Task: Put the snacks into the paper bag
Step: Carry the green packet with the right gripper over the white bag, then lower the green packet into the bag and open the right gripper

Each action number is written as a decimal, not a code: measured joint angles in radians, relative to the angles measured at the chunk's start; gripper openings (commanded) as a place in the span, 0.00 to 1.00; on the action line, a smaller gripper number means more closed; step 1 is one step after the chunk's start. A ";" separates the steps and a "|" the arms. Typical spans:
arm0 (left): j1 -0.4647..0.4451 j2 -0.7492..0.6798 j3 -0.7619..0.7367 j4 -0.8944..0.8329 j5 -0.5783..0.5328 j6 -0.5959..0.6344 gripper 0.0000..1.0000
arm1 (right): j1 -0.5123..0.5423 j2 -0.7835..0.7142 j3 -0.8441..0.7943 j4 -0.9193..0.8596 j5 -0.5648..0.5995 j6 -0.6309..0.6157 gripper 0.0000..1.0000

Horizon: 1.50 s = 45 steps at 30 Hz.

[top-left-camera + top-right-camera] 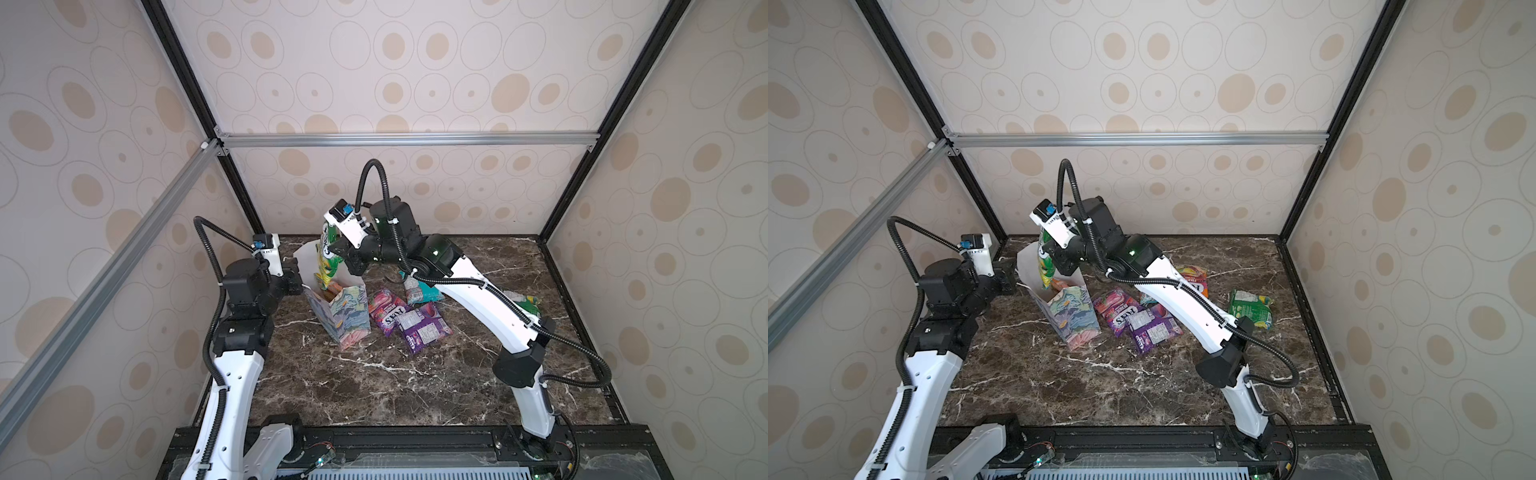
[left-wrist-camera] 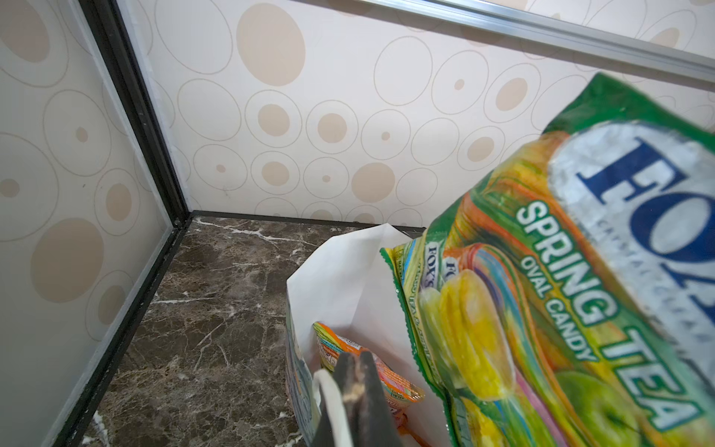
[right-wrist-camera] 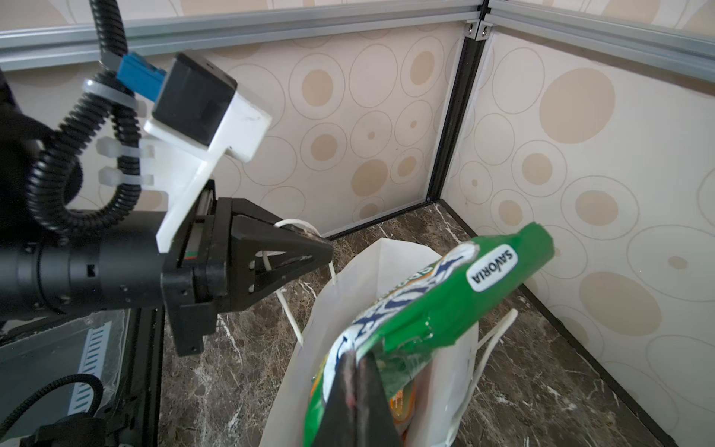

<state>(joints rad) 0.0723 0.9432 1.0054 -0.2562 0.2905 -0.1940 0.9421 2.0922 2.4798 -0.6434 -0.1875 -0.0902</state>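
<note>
Two arms met at the paper bag (image 1: 345,320), which stood upright toward the back left of the marble table (image 1: 374,395) with its mouth open. The left gripper (image 3: 321,247) was clamped tight on one white cord handle (image 3: 294,224) at the bag's rim, its jaws pinched together on the cord. The right gripper (image 1: 353,264) was closed on a green Spring Tea packet (image 2: 561,290), gripping it near its upper end. The packet hung tilted, with its lower end reaching into the bag's mouth. In the left wrist view an orange packet (image 2: 387,381) lay down inside the bag against the white wall. Five more packets lay on the table to the right of the bag. A pink-red packet (image 1: 1115,309) was just beside it, and a purple packet (image 1: 1154,330) overlapped the pink-red one. A teal packet (image 1: 422,291) lay partly under the right arm and an orange-pink packet (image 1: 1194,276) behind that arm. A yellow-green packet (image 1: 1250,309) sat well apart, nearer the right wall.
</note>
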 measured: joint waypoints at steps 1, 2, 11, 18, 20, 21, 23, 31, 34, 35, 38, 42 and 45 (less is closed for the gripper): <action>0.000 0.000 0.000 0.000 0.000 0.000 0.00 | 0.002 0.002 0.000 -0.007 0.006 -0.010 0.00; 0.000 0.000 0.000 0.000 0.000 0.000 0.00 | 0.004 0.003 0.000 -0.012 0.010 -0.018 0.00; 0.000 0.000 0.000 0.000 0.000 0.000 0.00 | 0.018 0.035 0.018 -0.053 -0.001 -0.106 0.00; 0.000 0.000 0.000 0.000 0.000 0.000 0.00 | 0.022 0.083 0.032 -0.095 -0.014 -0.143 0.00; 0.000 0.000 0.000 0.000 0.000 0.000 0.00 | 0.022 0.094 0.032 -0.100 -0.014 -0.150 0.00; 0.000 0.000 0.000 0.000 0.000 0.000 0.00 | 0.022 0.098 0.032 -0.101 -0.014 -0.154 0.00; 0.000 0.000 0.000 0.000 0.000 0.000 0.00 | 0.022 0.103 0.032 -0.107 -0.013 -0.162 0.00; 0.000 0.000 0.000 0.000 0.000 0.000 0.00 | 0.022 0.106 0.037 -0.117 -0.003 -0.170 0.00; 0.000 0.000 0.000 0.000 0.000 0.000 0.00 | 0.023 0.116 0.041 -0.117 0.003 -0.170 0.02; 0.000 0.000 0.000 0.000 0.000 0.000 0.00 | 0.023 0.119 0.041 -0.120 0.006 -0.170 0.04; 0.000 0.000 0.000 0.000 0.000 0.000 0.00 | 0.028 0.131 0.041 -0.123 0.025 -0.180 0.06; 0.000 0.000 0.000 0.000 0.000 0.000 0.00 | 0.042 0.140 0.041 -0.130 0.047 -0.196 0.11; 0.000 0.000 0.000 0.000 0.000 0.000 0.00 | 0.053 0.141 0.044 -0.125 0.055 -0.208 0.22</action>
<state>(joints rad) 0.0723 0.9432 1.0054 -0.2565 0.2901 -0.1940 0.9951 2.2330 2.5240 -0.7681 -0.1326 -0.2977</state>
